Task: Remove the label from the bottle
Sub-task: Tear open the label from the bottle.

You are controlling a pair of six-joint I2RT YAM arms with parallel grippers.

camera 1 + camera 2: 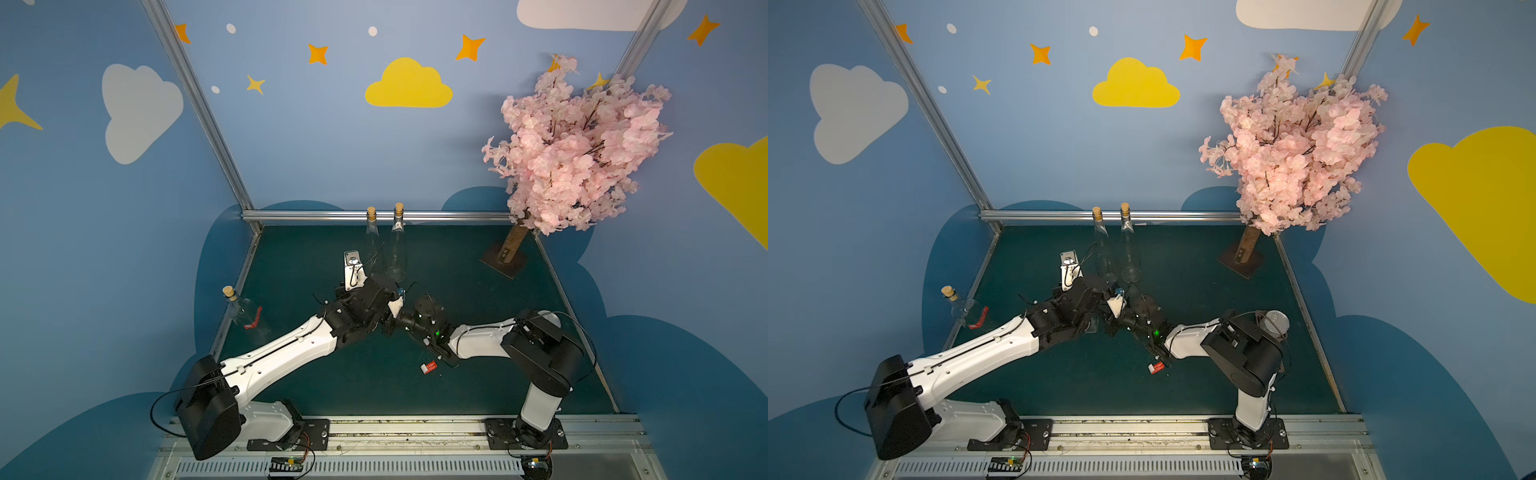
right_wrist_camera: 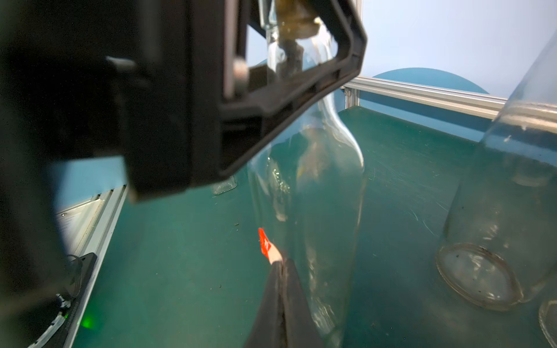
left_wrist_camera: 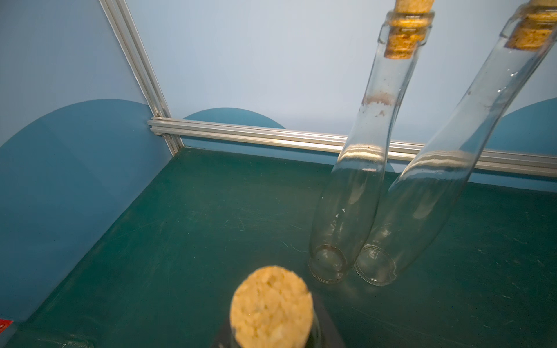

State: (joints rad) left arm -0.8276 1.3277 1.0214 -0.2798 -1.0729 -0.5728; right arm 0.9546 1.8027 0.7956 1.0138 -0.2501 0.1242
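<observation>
Holds the clear glass bottle [image 2: 310,186] over the middle of the green mat [image 2: 180,271] by its neck, just under the cork [image 3: 271,307], with the left gripper [image 2: 289,51] closed around the glass. Stands its long axis roughly upright, base toward the mat; cannot tell whether the base rests on it. Pinches the free tab of the red label [image 2: 266,244], low on the bottle's flank, in the right gripper [image 2: 278,265], jaws pressed flat together on the paper's white-backed edge. Sets those fingers right beside the glass wall, pointing along it, with the tab sticking out past their tips; cannot tell how much of the label is stuck to the glass. Calls, most likely, for a pull away from the wall and across the long axis rather than along it. Falls to the right arm, much the nearer to the label, with the left serving as anchor at the neck. Risks a tear at the pinched corner if pulled too steeply.
</observation>
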